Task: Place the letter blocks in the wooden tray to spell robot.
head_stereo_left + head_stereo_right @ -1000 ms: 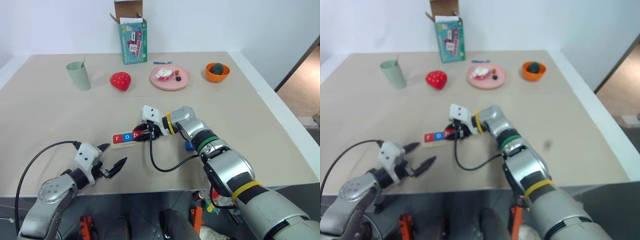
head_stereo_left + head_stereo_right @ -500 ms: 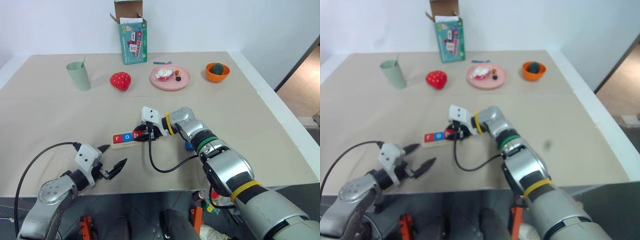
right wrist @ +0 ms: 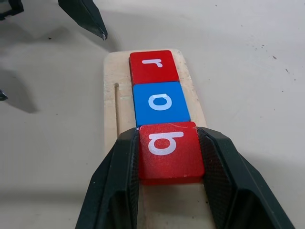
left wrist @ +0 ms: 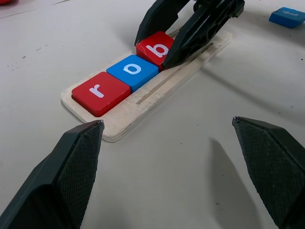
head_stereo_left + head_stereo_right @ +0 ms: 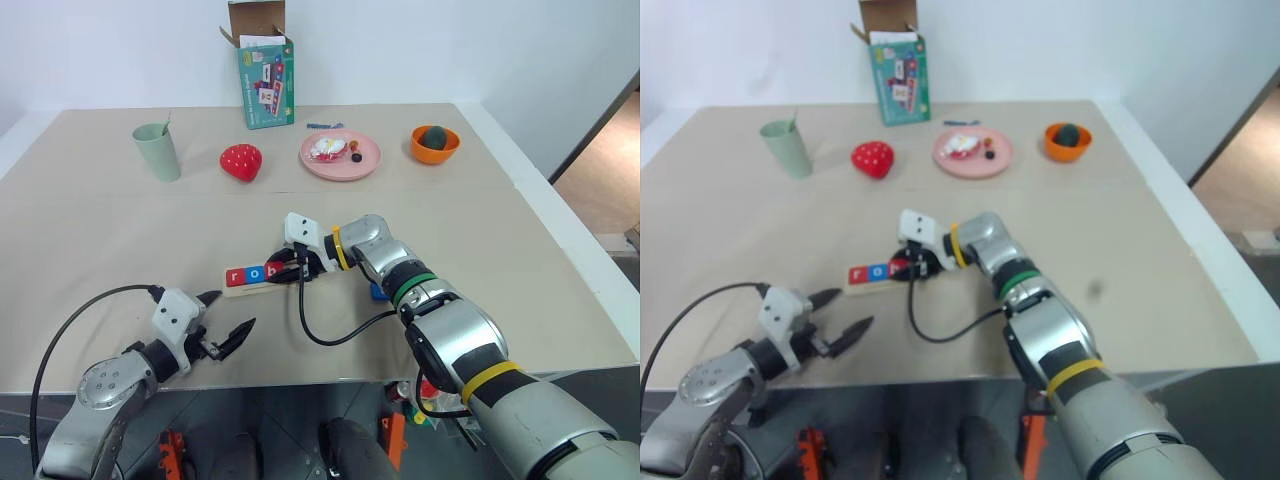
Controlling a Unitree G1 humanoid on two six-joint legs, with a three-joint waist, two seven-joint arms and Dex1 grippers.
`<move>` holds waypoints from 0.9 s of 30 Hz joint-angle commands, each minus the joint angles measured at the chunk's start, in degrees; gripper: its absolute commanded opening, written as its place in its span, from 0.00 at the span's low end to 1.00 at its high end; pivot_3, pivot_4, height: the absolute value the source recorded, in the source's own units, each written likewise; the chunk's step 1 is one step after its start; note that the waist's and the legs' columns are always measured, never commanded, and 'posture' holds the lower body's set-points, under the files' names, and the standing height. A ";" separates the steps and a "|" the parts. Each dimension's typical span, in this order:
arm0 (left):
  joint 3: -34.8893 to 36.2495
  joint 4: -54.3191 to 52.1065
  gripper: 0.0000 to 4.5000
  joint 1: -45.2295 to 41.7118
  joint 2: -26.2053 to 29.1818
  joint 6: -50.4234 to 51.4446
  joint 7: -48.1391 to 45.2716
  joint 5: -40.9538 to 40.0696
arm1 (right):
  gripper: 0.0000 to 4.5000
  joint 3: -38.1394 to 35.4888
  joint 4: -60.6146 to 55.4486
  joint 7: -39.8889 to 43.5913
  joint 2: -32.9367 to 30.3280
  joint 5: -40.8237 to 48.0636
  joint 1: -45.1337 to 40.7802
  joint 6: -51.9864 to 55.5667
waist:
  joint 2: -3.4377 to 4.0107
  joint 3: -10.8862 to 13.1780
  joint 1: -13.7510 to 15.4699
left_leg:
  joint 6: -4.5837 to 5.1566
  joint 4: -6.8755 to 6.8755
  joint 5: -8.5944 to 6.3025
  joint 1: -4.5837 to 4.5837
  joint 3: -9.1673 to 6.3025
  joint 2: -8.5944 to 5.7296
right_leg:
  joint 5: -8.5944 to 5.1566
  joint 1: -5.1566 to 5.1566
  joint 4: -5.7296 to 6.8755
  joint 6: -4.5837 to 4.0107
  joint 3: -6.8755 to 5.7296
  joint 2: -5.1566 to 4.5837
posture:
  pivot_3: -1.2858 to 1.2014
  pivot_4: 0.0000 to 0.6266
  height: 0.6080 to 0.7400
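The wooden tray (image 4: 143, 102) lies near the table's front middle. A red r block (image 4: 101, 92) and a blue o block (image 4: 132, 70) sit side by side at its left end. My right gripper (image 3: 169, 137) is shut on a red b block (image 3: 167, 150), held in the tray right against the o. A loose blue block (image 4: 287, 15) lies on the table to the right of the tray, partly behind my right forearm. My left gripper (image 5: 228, 312) hovers open and empty, in front of and left of the tray, apart from it.
Along the back of the table stand a green cup (image 5: 158, 150), a red strawberry toy (image 5: 241, 161), a pink plate (image 5: 340, 168) with small items, an orange bowl (image 5: 435, 150) and a teal box (image 5: 265, 80). A black cable loops off my right wrist.
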 commanded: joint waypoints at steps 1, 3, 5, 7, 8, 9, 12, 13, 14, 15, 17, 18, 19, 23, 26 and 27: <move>0.39 -1.96 1.00 -0.56 0.35 -0.90 -0.38 -0.12 | 0.39 -0.95 -0.79 1.38 0.39 -0.21 -1.98 -3.41 | 0.00 0.00 0.00 | 0.00 0.00 0.00 0.00 0.00 0.00 | 0.00 0.00 0.00 0.00 0.00 0.00 | 0.52 0.24 1.00; 0.42 -1.99 1.00 -0.52 0.43 -0.85 -0.38 -0.09 | 0.39 -1.03 -0.69 1.28 0.47 -0.26 -1.95 -3.39 | 0.00 0.00 0.00 | 0.00 0.00 0.00 0.00 0.00 0.00 | 0.00 0.00 0.00 0.00 0.00 0.00 | 0.52 0.24 1.00; 0.46 -2.03 1.00 -0.48 0.44 -0.83 -0.34 -0.06 | 0.39 -1.00 -0.43 1.02 0.53 -0.44 -1.89 -3.67 | 0.00 0.00 0.00 | 0.00 0.00 0.00 0.00 0.00 0.00 | 0.00 0.00 0.00 0.00 0.00 0.00 | 0.52 0.24 1.00; 0.50 -2.08 1.00 -0.40 0.43 -0.83 -0.30 -0.04 | 0.39 -0.83 -0.24 0.71 0.53 -0.77 -1.78 -4.03 | 0.00 0.00 0.00 | 0.00 0.00 0.00 0.00 0.00 0.00 | 0.00 0.00 0.00 0.00 0.00 0.00 | 0.52 0.24 1.00; 0.51 -2.11 1.00 -0.35 0.44 -0.82 -0.29 -0.04 | 0.39 -0.77 -0.18 0.62 0.53 -0.90 -1.72 -4.10 | 0.00 0.00 0.00 | 0.00 0.00 0.00 0.00 0.00 0.00 | 0.00 0.00 0.00 0.00 0.00 0.00 | 0.52 0.24 1.00; 0.52 -2.15 1.00 -0.30 0.44 -0.81 -0.28 -0.04 | 0.39 -0.79 -0.14 0.52 0.55 -1.03 -1.67 -4.18 | 0.00 0.00 0.00 | 0.00 0.00 0.00 0.00 0.00 0.00 | 0.00 0.00 0.00 0.00 0.00 0.00 | 0.52 0.24 1.00; 0.57 -2.33 1.00 -0.09 0.47 -0.73 -0.24 -0.06 | 0.39 -1.17 0.07 -0.03 0.59 -1.17 -1.71 -4.09 | 0.00 0.00 0.00 | 0.00 0.00 0.00 0.00 0.00 0.00 | 0.00 0.00 0.00 0.00 0.00 0.00 | 0.52 0.24 1.00; 0.59 -2.39 1.00 -0.03 0.47 -0.69 -0.22 -0.07 | 0.39 -1.27 0.16 -0.16 0.54 -1.20 -1.80 -4.09 | 0.00 0.00 0.00 | 0.00 0.00 0.00 0.00 0.00 0.00 | 0.00 0.00 0.00 0.00 0.00 0.00 | 0.52 0.24 1.00; 0.61 -2.44 1.00 0.07 0.48 -0.69 -0.22 -0.08 | 0.39 -1.36 0.22 -0.16 0.48 -1.18 -1.89 -4.05 | 0.00 0.00 0.00 | 0.00 0.00 0.00 0.00 0.00 0.00 | 0.00 0.00 0.00 0.00 0.00 0.00 | 0.52 0.24 1.00; 0.62 -2.51 1.00 0.18 0.51 -0.70 -0.24 -0.07 | 0.39 -1.44 0.25 -0.17 0.43 -1.14 -1.97 -4.00 | 0.00 0.00 0.00 | 0.00 0.00 0.00 0.00 0.00 0.00 | 0.00 0.00 0.00 0.00 0.00 0.00 | 0.52 0.24 1.00; 0.58 -2.61 1.00 0.34 0.55 -0.73 -0.29 -0.05 | 0.39 -1.56 0.29 -0.26 0.35 -1.10 -2.03 -3.96 | 0.00 0.00 0.00 | 0.00 0.00 0.00 0.00 0.00 0.00 | 0.00 0.00 0.00 0.00 0.00 0.00 | 0.52 0.24 1.00; 0.56 -2.66 1.00 0.41 0.57 -0.76 -0.32 -0.02 | 0.39 -1.58 0.30 -0.33 0.32 -1.11 -2.01 -3.97 | 0.00 0.00 0.00 | 0.00 0.00 0.00 0.00 0.00 0.00 | 0.00 0.00 0.00 0.00 0.00 0.00 | 0.52 0.24 1.00; 0.54 -2.68 1.00 0.44 0.57 -0.79 -0.34 -0.01 | 0.39 -1.56 0.36 -0.52 0.29 -1.20 -1.92 -4.04 | 0.00 0.00 0.00 | 0.00 0.00 0.00 0.00 0.00 0.00 | 0.00 0.00 0.00 0.00 0.00 0.00 | 0.52 0.24 1.00; 0.49 -2.73 1.00 0.58 0.60 -0.94 -0.43 0.04 | 0.39 -1.39 0.44 -0.88 0.30 -1.52 -1.36 -4.32 | 0.00 0.00 0.00 | 0.00 0.00 0.00 0.00 0.00 0.00 | 0.00 0.00 0.00 0.00 0.00 -0.01 | 0.52 0.24 1.00; 0.47 -2.71 1.00 0.66 0.62 -1.03 -0.48 0.11 | 0.39 -1.24 0.54 -1.51 0.32 -1.87 -0.88 -4.97 | 0.00 0.00 0.00 | 0.00 0.00 0.00 0.00 0.00 0.00 | 0.01 0.00 0.00 -0.01 0.00 0.00 | 0.52 0.24 1.00; 0.47 -2.71 1.00 0.70 0.63 -1.03 -0.50 0.11 | 0.39 -1.30 0.60 -1.80 0.34 -1.91 -0.83 -5.06 | 0.00 0.00 0.00 | 0.00 0.00 0.00 0.00 0.00 0.00 | 0.00 0.00 0.00 -0.01 0.00 0.00 | 0.52 0.24 1.00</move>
